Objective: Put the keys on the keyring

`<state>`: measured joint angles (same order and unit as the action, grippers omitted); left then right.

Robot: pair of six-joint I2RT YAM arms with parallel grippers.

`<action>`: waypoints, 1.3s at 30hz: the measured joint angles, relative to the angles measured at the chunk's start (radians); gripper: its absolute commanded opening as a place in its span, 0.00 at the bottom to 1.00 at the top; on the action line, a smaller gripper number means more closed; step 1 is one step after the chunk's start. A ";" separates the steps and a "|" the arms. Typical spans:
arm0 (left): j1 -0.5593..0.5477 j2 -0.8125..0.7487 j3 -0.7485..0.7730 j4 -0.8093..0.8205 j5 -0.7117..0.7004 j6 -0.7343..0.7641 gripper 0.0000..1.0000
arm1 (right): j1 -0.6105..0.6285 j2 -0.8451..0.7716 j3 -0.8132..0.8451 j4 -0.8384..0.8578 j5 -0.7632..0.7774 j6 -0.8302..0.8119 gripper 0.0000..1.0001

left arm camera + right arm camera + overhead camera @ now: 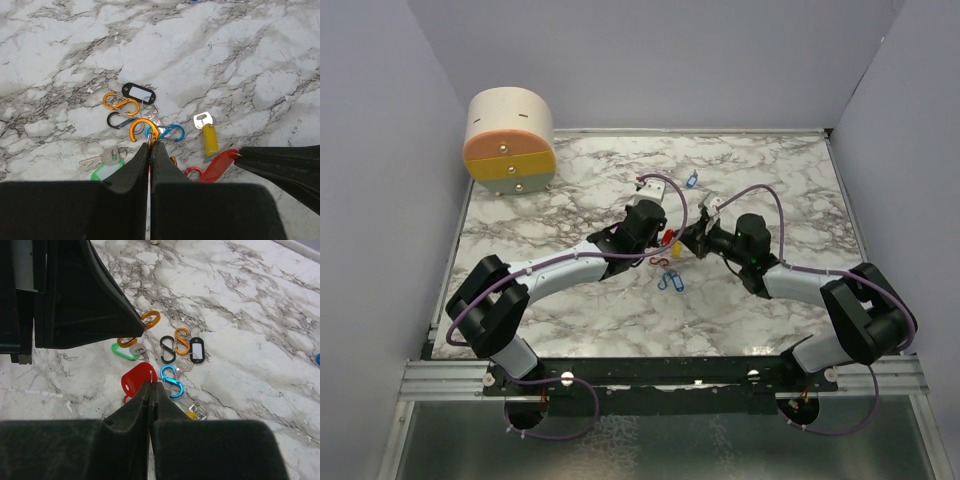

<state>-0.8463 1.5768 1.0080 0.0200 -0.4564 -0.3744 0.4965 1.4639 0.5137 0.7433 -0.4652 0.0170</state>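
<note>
My left gripper (150, 145) is shut on an orange carabiner keyring (144, 131), held above the marble table. It shows in the right wrist view too (149, 320), at the tip of the left fingers (90, 300). My right gripper (150, 385) is shut on the small wire ring of a red key tag (136, 380), which also shows in the left wrist view (219, 165). The two grippers meet at mid table in the top view, left (663, 238) and right (693, 241). A yellow key (210, 139) and a green key (106, 169) lie below. A blue key (692, 180) lies further back.
Loose carabiners lie under the grippers: orange (121, 103), black (119, 120), blue (169, 133), plus a black tag (139, 92). More blue clips (670, 281) lie nearer the arms. A round cream and orange box (510, 142) stands at the back left. Walls enclose the table.
</note>
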 measured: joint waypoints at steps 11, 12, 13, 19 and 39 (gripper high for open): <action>0.000 -0.037 -0.013 -0.015 0.014 -0.006 0.00 | 0.002 0.001 0.103 -0.175 0.059 -0.025 0.01; 0.000 -0.051 -0.019 -0.015 0.017 -0.008 0.00 | 0.002 0.002 0.107 -0.186 0.063 -0.023 0.01; 0.000 -0.061 -0.023 -0.015 0.019 -0.010 0.00 | 0.002 0.006 0.115 -0.205 0.068 -0.021 0.01; 0.000 -0.097 -0.025 -0.018 0.021 -0.012 0.00 | 0.002 0.062 0.188 -0.304 0.111 -0.004 0.01; 0.000 -0.122 -0.038 -0.045 0.021 -0.012 0.00 | 0.002 0.206 0.322 -0.523 0.346 0.152 0.33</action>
<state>-0.8463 1.4551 0.9703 -0.0250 -0.4358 -0.3862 0.4984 1.6703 0.8356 0.2199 -0.1192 0.1692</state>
